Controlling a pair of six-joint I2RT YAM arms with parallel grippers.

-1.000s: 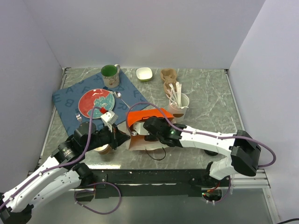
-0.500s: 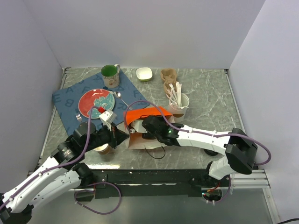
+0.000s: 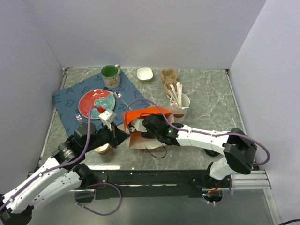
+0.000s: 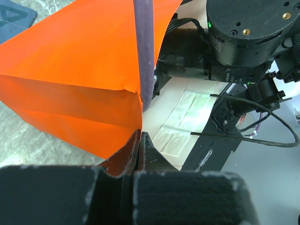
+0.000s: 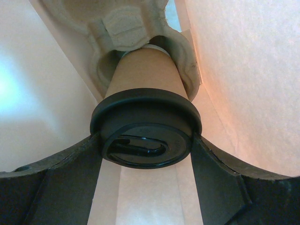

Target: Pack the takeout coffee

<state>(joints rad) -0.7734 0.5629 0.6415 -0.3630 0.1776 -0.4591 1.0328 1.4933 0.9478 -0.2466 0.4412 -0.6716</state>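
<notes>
The takeout coffee [image 5: 145, 126], a brown paper cup with a black lid, fills the right wrist view, its base seated in a pulp carrier [image 5: 122, 28] inside the bag. My right gripper [image 5: 146, 154] is shut on it, both fingers [image 5: 70, 178] pressed against the lid's sides. From above, the orange bag [image 3: 145, 114] stands upright and my right wrist [image 3: 161, 129] reaches into its mouth, hiding cup and jaws. My left gripper [image 3: 125, 137] is shut on the bag's rim at the mouth's left corner; its wrist view shows the orange paper [image 4: 84, 70] pinched at the fingertips [image 4: 140, 138].
A lidless tan cup [image 3: 103, 149] stands under my left arm. On the blue mat [image 3: 70, 101] are a red plate [image 3: 96, 103] and a green mug [image 3: 110, 75]. A white bowl [image 3: 145, 74], a pulp carrier [image 3: 168, 76] and a cup of utensils [image 3: 179, 105] stand behind.
My right arm has pushed a little further left into the bag, and the bag has shifted slightly left with it. The left gripper keeps its pinch on the rim.
</notes>
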